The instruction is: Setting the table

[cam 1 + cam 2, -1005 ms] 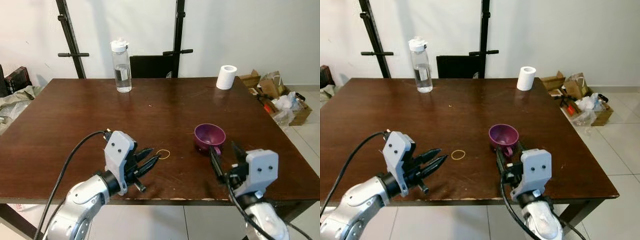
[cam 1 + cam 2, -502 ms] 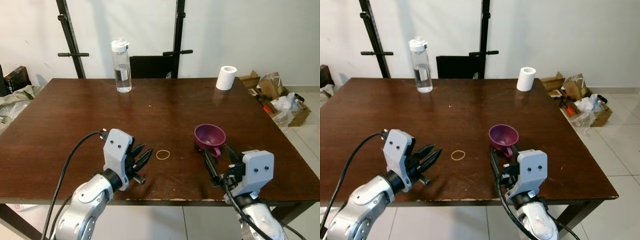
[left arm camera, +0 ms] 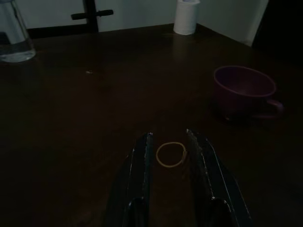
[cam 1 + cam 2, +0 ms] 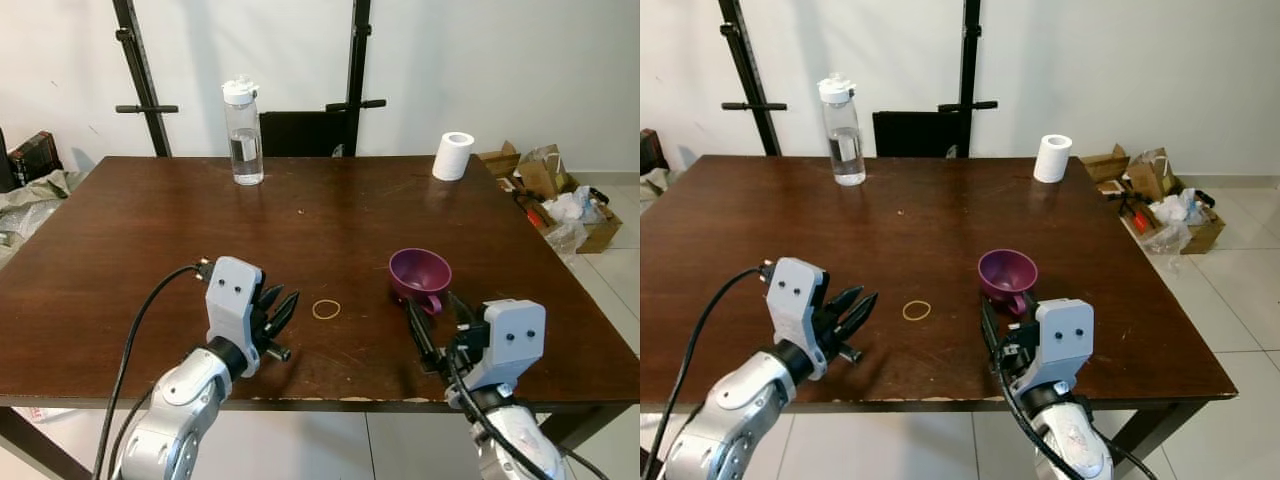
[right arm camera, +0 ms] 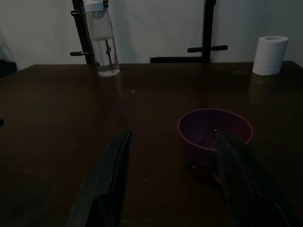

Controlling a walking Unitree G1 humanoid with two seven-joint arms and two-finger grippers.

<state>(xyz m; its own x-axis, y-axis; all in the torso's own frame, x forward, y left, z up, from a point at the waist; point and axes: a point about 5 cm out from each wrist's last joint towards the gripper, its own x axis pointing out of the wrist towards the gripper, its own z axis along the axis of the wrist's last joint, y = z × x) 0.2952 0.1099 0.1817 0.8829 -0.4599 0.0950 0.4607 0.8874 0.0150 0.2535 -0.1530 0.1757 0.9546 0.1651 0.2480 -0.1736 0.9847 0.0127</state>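
The purple cup (image 4: 420,276) stood upright on the dark brown wooden table (image 4: 150,230), toward the robot's right and near the front edge, its handle turned toward the robot. A small rubber band (image 4: 326,309) lay flat on the wood to the cup's left, apart from it. Far across the table a clear water bottle (image 4: 243,132) with a white cap stood near the back edge, and a white paper roll (image 4: 454,154) stood at the back right corner. Behind the table were a white wall, two black stand poles (image 4: 358,75) and a dark chair back (image 4: 303,133); cardboard boxes and clutter (image 4: 553,195) lay on the tiled floor to the right.

The right gripper (image 5: 173,139) hovered low over the front edge just before the cup, its fingers spread wide, touching nothing. The left gripper (image 3: 169,142) hung near the front edge, pointing at the rubber band, its fingers slightly parted with the band seen between their tips, not gripped.
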